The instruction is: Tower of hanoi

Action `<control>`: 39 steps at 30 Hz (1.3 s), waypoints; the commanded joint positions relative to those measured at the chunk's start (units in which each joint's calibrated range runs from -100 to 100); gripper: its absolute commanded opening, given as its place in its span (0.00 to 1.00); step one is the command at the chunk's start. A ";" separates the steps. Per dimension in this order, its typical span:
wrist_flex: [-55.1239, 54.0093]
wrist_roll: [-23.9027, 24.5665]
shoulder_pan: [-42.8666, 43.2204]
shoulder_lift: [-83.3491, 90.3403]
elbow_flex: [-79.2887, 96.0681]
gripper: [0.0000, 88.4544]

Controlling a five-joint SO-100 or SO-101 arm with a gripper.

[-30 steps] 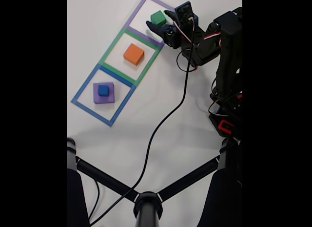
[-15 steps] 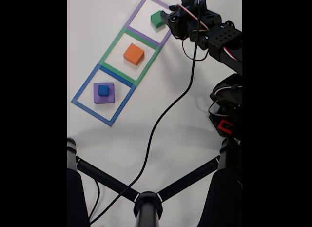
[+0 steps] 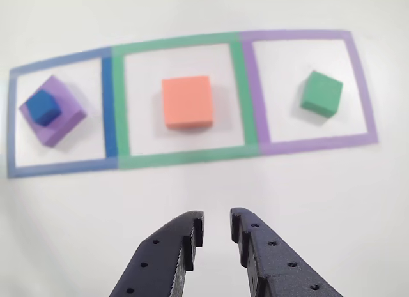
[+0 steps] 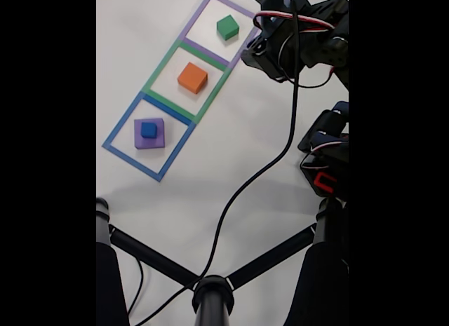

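Three taped squares lie in a row on the white table. A green cube (image 3: 321, 92) (image 4: 227, 26) sits alone in the purple-framed square. An orange block (image 3: 186, 102) (image 4: 192, 78) rests in the green-framed square. In the blue-framed square a small blue cube (image 3: 42, 107) (image 4: 149, 130) lies on top of a wider purple block (image 3: 64, 121) (image 4: 158, 141). My gripper (image 3: 217, 220) (image 4: 251, 54) hovers above the table on the near side of the squares, a little apart from the green cube. Its jaws stand slightly apart with nothing between them.
A black cable (image 4: 245, 179) runs from the arm across the table to a black three-legged stand (image 4: 210, 291) at the bottom of the fixed view. The arm's base (image 4: 326, 165) occupies the right edge.
The gripper, which had its jaws around the green cube, has lifted and pulled back from it. The green cube stays in the purple-framed square.
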State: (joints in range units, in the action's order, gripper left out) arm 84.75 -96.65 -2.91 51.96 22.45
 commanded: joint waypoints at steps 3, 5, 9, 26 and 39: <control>4.48 3.45 5.77 3.25 -5.69 0.00; 4.32 6.03 7.75 3.89 -5.69 0.00; 4.48 7.13 11.71 4.69 -5.69 0.00; -27.89 -3.35 17.28 9.34 23.93 0.30; -78.24 -3.35 18.42 -0.84 52.47 0.34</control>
State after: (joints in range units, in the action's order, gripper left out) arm 21.03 -98.82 14.20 54.24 70.41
